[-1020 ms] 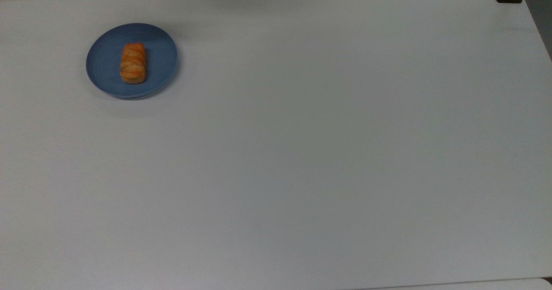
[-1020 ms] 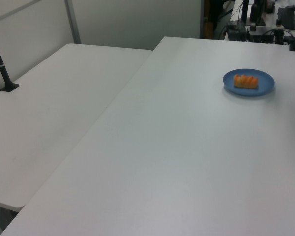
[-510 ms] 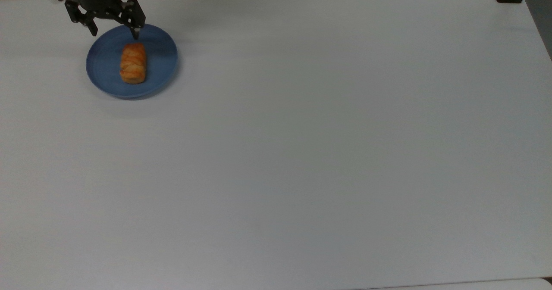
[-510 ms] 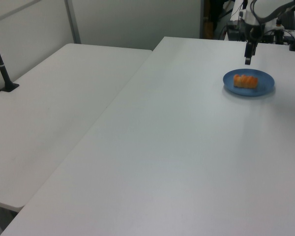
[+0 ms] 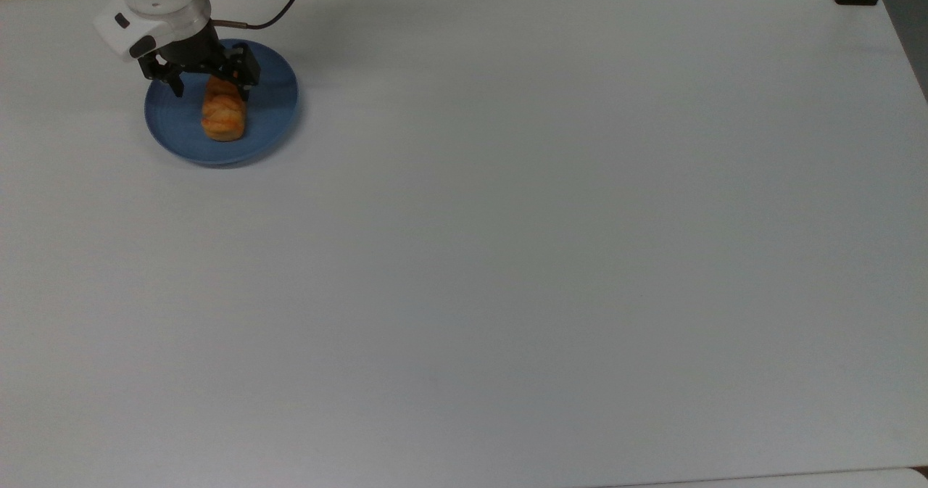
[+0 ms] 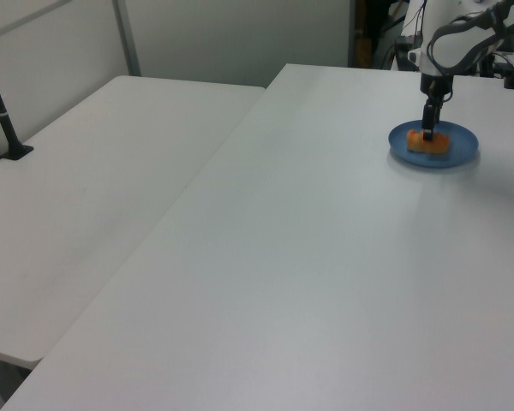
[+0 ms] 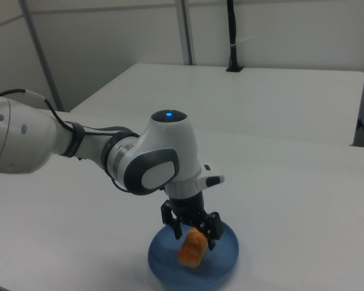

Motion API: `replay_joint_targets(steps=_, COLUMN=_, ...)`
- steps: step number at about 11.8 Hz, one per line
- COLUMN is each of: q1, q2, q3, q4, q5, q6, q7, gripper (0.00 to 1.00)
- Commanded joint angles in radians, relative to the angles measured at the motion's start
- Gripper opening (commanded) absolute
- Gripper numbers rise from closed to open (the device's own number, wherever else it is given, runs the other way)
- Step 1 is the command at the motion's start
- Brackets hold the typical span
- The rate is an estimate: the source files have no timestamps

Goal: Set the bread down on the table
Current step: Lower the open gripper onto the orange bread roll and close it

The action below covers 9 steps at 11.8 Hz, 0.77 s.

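The table (image 5: 551, 241) was seen as a broad white top, bare over most of its surface, and a second white table (image 6: 94, 197) was set against it along the left view's left. The arm (image 7: 79, 148), white with dark joints, was reached in from the right view's left, with a blue light lit on top of its wrist housing; in the top view it was entered from the upper left corner, trailing a dark cable.

A blue plate (image 5: 272, 122) was placed near the top view's upper left corner of the table, and in the left view the plate (image 6: 463, 150) was found toward the far right. The gripper (image 5: 212, 88) was lowered over the plate's far half, and its fingers (image 7: 170, 229) were spread apart, one on each side of the bread, with no clamping to be made out.

The bread (image 5: 223, 120) was lying on the plate, lengthwise as the top view shows it, its upper end covered by the gripper body. In the right view the bread (image 7: 193, 248) was seen between the two black fingers, resting on the blue surface. In the left view the gripper (image 6: 429, 130) was pointed straight down onto the bread (image 6: 437, 145).
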Motion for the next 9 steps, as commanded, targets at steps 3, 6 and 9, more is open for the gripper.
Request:
replay_joint_targets(steps=3, q1=0.007, q2=0.016, q3=0.001, q4=-0.018, q5=-0.007, q6=0.033, q7=-0.054, gripper=0.77)
replay_joint_targets(steps=6, q1=0.008, q2=0.032, q3=0.006, q4=-0.017, q5=-0.007, q6=0.035, q7=-0.054, gripper=0.64)
replay_joint_targets(steps=9, q1=0.01, q2=0.025, q3=0.006, q4=-0.015, q5=-0.007, q6=0.019, q7=-0.053, gripper=0.44)
